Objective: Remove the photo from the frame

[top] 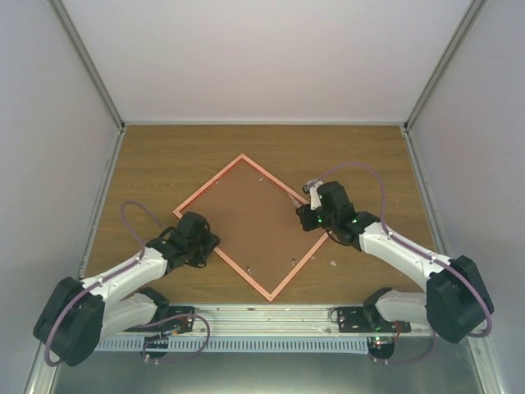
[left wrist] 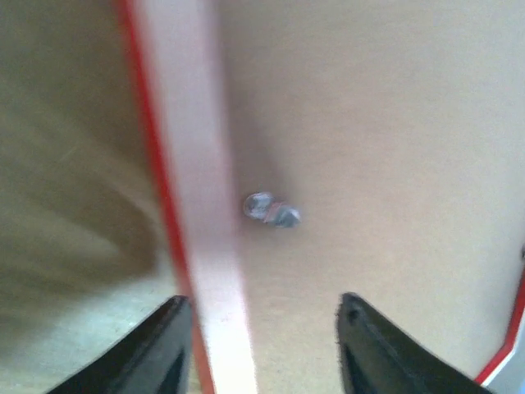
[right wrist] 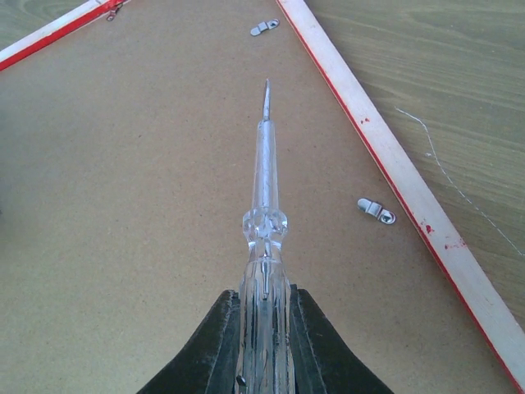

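The frame [top: 208, 185] lies face down on the table, turned like a diamond, its pale rim [left wrist: 193, 164] edged in red. A brown backing board [top: 254, 222] fills it and hides the photo. My left gripper [left wrist: 262, 316] hovers open over the frame's left side. One finger is outside the rim and the other over the board, near a small metal clip [left wrist: 272, 211]. My right gripper [right wrist: 264, 300] is shut on a clear-handled screwdriver [right wrist: 267, 189]. Its tip points across the board [right wrist: 123, 205] from the frame's right corner.
Two more metal clips [right wrist: 376, 210] [right wrist: 263, 27] lie turned on the board beside the right rim [right wrist: 385, 156]. The wooden table [top: 164, 156] is walled on three sides. A metal rail [top: 271, 316] with the arm bases runs along the near edge.
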Robot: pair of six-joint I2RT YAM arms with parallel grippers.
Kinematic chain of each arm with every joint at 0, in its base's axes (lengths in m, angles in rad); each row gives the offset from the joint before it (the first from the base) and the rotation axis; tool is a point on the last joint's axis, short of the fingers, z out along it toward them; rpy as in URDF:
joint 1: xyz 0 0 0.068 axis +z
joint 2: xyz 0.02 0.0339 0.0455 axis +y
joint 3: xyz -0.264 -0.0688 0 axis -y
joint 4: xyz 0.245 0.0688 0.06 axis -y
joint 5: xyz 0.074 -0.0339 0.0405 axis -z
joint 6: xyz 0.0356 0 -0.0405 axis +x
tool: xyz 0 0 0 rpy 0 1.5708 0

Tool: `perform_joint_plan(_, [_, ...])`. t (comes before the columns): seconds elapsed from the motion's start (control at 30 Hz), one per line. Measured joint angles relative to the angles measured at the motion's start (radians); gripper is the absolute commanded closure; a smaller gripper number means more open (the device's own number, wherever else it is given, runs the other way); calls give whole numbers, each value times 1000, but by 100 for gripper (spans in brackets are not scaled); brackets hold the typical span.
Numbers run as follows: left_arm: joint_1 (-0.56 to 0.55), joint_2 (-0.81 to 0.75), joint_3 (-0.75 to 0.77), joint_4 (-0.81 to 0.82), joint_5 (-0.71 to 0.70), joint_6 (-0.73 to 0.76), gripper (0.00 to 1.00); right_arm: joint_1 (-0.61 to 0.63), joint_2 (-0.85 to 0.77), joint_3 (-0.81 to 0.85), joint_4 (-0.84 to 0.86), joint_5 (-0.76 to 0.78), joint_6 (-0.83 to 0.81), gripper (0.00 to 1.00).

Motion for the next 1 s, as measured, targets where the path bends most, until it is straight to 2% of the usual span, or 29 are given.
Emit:
perform_joint_plan(0.17, [20, 3, 147, -94, -79, 210, 34, 0, -6, 0, 3, -13, -3, 100])
perform_joint_plan(0.3, [71, 47, 260, -112, -153, 438, 14, 0, -6, -2, 11, -30, -7, 99])
perform_joint_plan(0.43, [123, 126, 346, -103, -216, 674, 4, 0, -6, -11, 27, -45, -9, 99])
perform_joint_plan(0.6, [179, 290, 466, -56, -265, 941, 2, 0, -2, -15, 43, -72, -10, 99])
perform_joint_plan(0.7, [212, 399, 519, -11, -258, 1051, 3, 0, 8, -15, 48, -84, -15, 99])
perform_joint_plan(1.0, [346, 624, 624, 25, -149, 1191, 10, 0, 31, -13, 50, -102, -29, 99])
